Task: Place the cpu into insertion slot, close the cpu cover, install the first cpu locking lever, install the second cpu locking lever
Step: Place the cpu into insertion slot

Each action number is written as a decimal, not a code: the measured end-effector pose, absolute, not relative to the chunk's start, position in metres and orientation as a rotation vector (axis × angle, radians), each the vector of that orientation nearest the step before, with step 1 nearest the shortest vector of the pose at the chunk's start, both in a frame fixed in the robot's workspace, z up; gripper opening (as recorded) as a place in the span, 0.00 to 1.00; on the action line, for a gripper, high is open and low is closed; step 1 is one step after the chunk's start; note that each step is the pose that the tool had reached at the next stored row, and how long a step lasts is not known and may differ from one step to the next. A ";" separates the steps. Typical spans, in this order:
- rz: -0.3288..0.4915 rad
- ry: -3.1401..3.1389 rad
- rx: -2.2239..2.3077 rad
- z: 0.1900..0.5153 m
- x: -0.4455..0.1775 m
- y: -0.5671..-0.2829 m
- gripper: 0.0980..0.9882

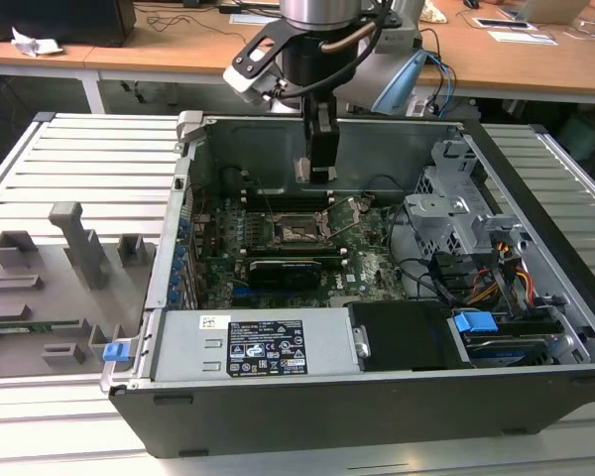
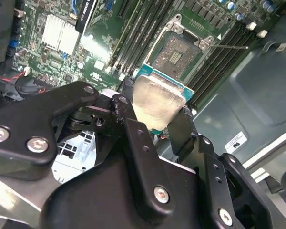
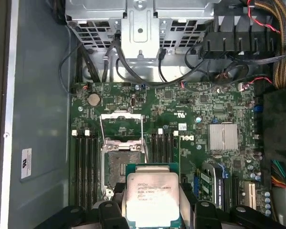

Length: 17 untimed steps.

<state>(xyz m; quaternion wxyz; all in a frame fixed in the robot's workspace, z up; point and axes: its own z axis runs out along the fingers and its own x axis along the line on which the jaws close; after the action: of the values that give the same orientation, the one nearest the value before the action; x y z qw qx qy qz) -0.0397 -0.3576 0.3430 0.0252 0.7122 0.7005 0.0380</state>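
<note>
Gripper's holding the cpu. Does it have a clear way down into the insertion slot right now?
Likely yes: the cpu cover is swung open, the insertion slot shows a bare pin field, and nothing sits between it and the cpu held by the gripper.

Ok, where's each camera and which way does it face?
Exterior view: off-arm, looking down into the open grey computer case; arm and gripper show.
First wrist view: wrist-mounted, facing down on the green motherboard; black fingers show.
Second wrist view: wrist-mounted, slanting past black gripper links.
Both share the gripped silvery square cpu and square black insertion slot.
</note>
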 end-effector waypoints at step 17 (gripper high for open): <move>0.120 2.200 2.171 0.325 -0.040 -0.357 0.49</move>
<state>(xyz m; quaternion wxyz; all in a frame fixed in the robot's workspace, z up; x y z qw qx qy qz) -0.0401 -0.3575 0.3251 0.0244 0.7017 0.7110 0.0389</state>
